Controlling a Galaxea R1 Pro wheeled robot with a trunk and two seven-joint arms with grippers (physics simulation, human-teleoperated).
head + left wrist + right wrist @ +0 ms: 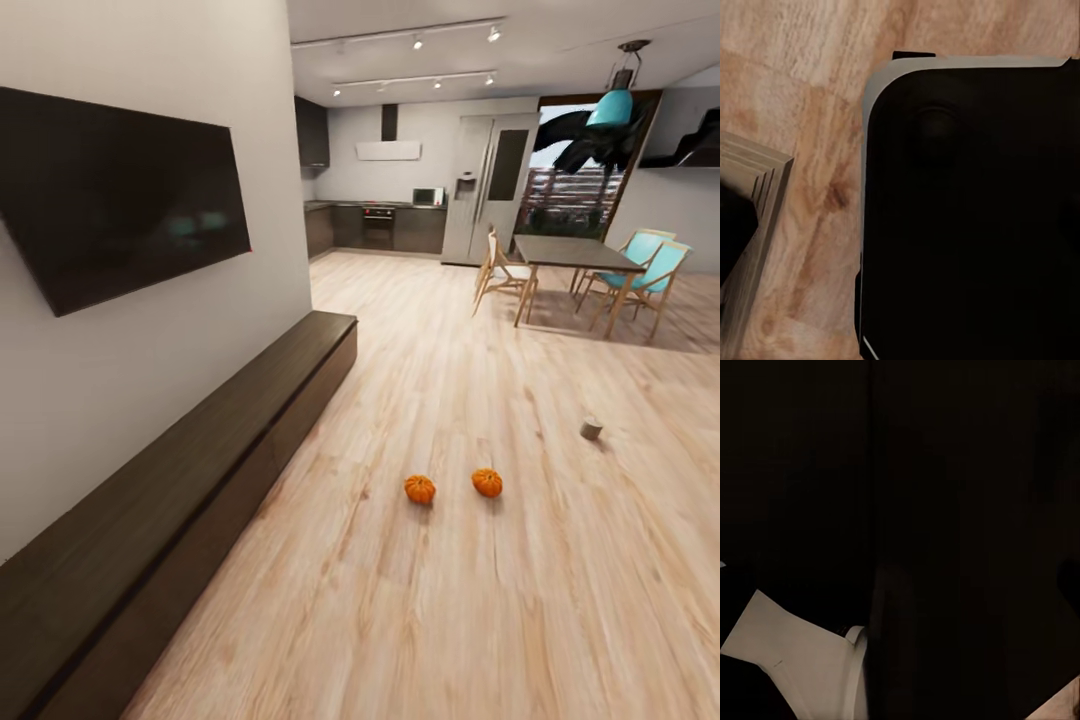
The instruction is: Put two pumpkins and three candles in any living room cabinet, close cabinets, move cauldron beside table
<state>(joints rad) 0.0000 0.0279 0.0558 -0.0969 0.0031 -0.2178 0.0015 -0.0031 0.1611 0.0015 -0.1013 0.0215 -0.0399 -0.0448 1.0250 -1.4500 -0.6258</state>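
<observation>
Two small orange pumpkins lie on the light wood floor in the head view, one (420, 489) to the left of the other (487, 483), about a hand's width apart. A short greyish candle (591, 429) stands on the floor further back to the right. The long, low dark-brown cabinet (200, 480) runs along the left wall under the television, its fronts shut as far as I can see. The left wrist view looks down on wood floor (810, 112) and a black rounded body (967, 210). The right wrist view is almost wholly dark.
A black television (115, 195) hangs on the left wall. At the back right stands a dining table (575, 253) with pale and turquoise chairs. A kitchen with dark units (375, 228) and a steel fridge (485, 185) lies beyond. Open floor stretches between me and the pumpkins.
</observation>
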